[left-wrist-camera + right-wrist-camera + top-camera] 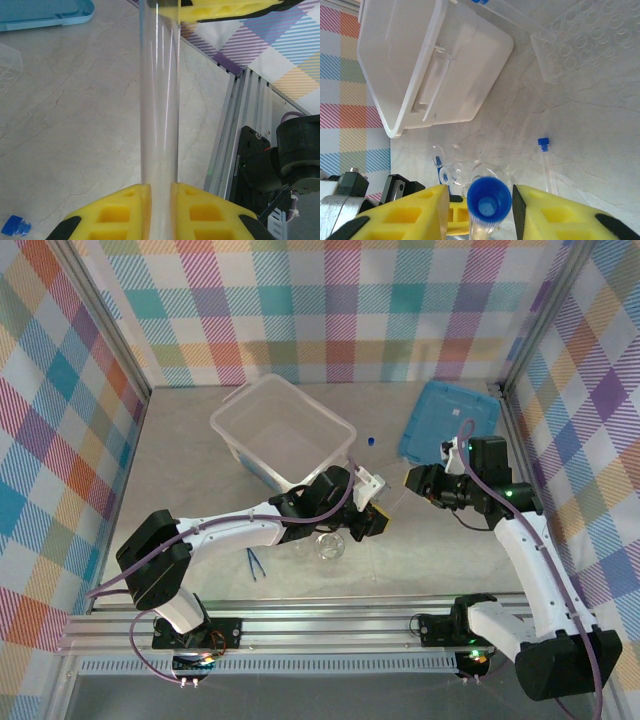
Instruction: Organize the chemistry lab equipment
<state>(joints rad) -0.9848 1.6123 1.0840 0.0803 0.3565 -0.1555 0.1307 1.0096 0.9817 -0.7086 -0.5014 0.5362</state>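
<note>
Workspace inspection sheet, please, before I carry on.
Surface: marbled table, no spills seen.
Job's things: clear tube gripped above the table; flask, tweezers and second tube on the table.
Clutter: translucent box, blue lid, well plate, stray cap.
Pincers: left pincer shut on clear tube; right pincer open around its blue cap.
Cables: purple cable along each arm, no snag seen.
Surroundings: plaid walls, metal rail.

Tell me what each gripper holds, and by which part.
Left gripper clamps the clear tube by its bare shaft. Right gripper straddles its blue cap, a gap showing: no grip yet.
</note>
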